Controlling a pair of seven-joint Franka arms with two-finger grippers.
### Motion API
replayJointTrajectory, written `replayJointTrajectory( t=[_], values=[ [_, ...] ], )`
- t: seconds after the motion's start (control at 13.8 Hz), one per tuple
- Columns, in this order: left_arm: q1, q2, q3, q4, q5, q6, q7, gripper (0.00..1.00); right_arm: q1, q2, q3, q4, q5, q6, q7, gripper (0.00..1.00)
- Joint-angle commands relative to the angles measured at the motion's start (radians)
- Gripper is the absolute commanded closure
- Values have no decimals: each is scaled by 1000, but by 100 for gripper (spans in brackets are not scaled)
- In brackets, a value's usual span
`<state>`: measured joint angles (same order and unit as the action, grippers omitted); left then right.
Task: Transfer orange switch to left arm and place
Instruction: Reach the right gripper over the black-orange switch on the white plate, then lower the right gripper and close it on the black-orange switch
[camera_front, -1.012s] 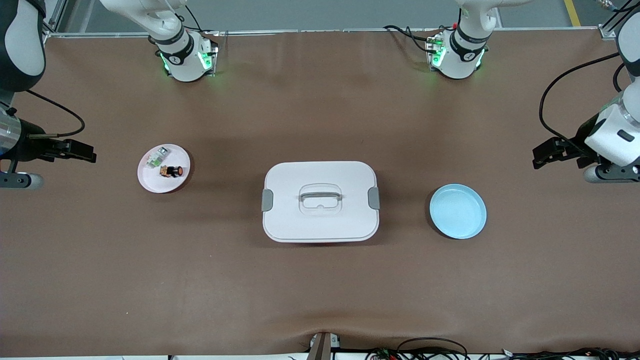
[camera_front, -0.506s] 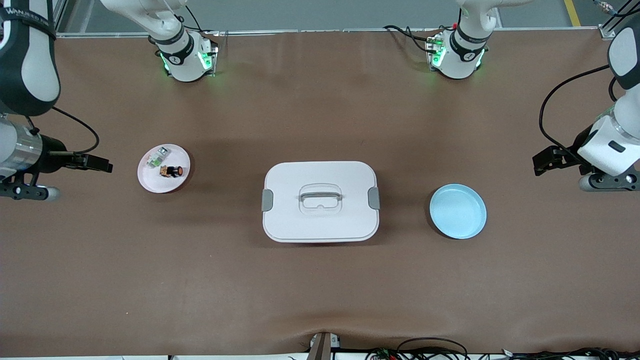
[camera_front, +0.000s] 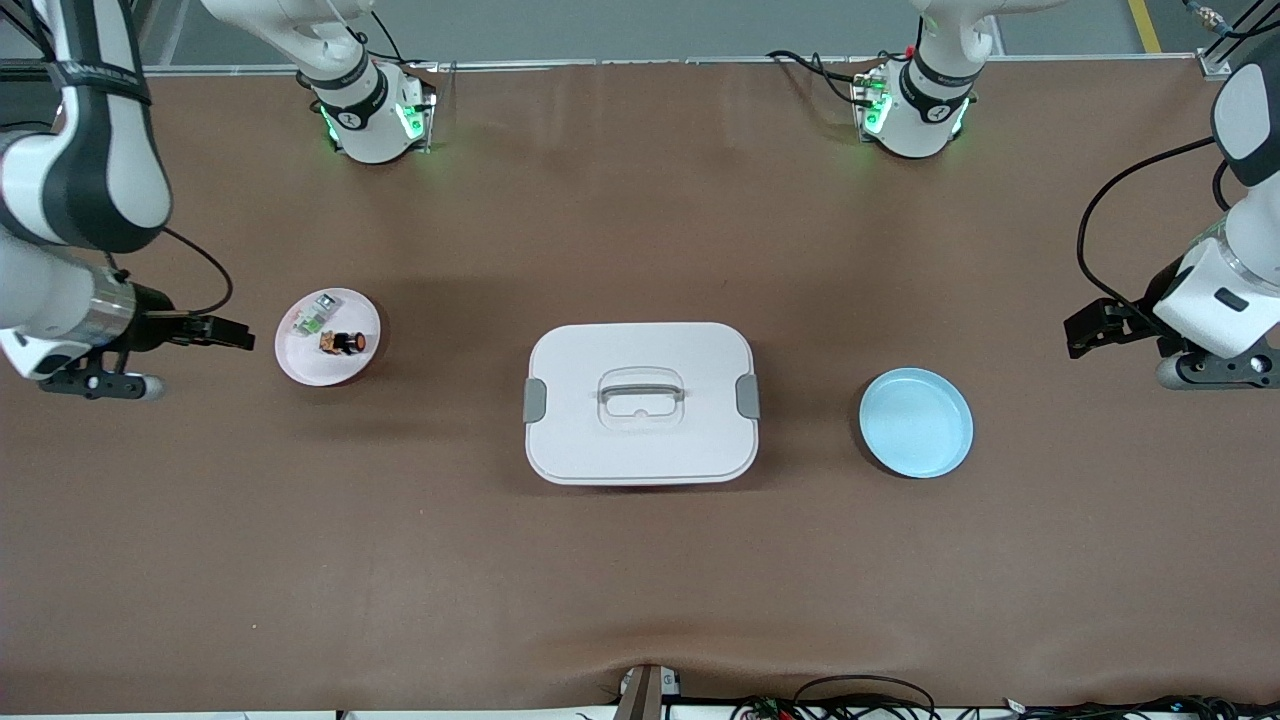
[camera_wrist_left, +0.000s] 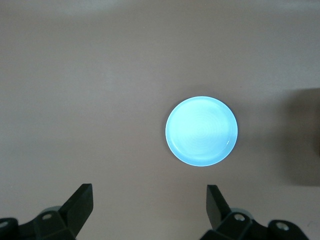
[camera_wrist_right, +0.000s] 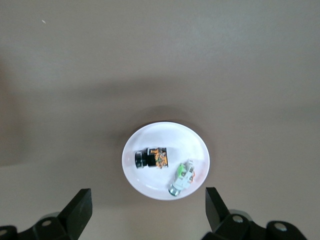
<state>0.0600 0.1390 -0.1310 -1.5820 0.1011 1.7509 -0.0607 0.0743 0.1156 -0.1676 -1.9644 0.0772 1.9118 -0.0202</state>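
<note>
Front view has the orange switch (camera_front: 343, 342) lying on its side on the pink plate (camera_front: 300, 365), right beside a green-and-white part (camera_front: 315, 318). Right claw (camera_front: 228, 333) is wide open just off the plate; left claw (camera_front: 1090, 325) waits wide open near the blue plate (camera_front: 940, 455). Risks, I'd say: pinching the wrong part, the switch rolling away, or clipping the box (camera_front: 640, 440) mid-worktop on the handover.
</note>
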Motion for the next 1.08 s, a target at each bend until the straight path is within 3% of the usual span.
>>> replayJointTrajectory(
  t=[0.0,0.29,0.58,1.01],
  values=[
    [4,-4,-6,10,12,5,-2,0,-1,-112,7,-221,12,142,-12,0],
    [0,-4,-6,39,-29,5,-7,0,9,-139,10,-416,27,346,-9,0],
    [4,-7,-6,33,-27,2,-5,0,47,-122,11,-536,117,534,-10,0],
    [0,-10,-7,37,-27,1,-4,0,87,5,11,-562,136,740,-29,0]
  ],
)
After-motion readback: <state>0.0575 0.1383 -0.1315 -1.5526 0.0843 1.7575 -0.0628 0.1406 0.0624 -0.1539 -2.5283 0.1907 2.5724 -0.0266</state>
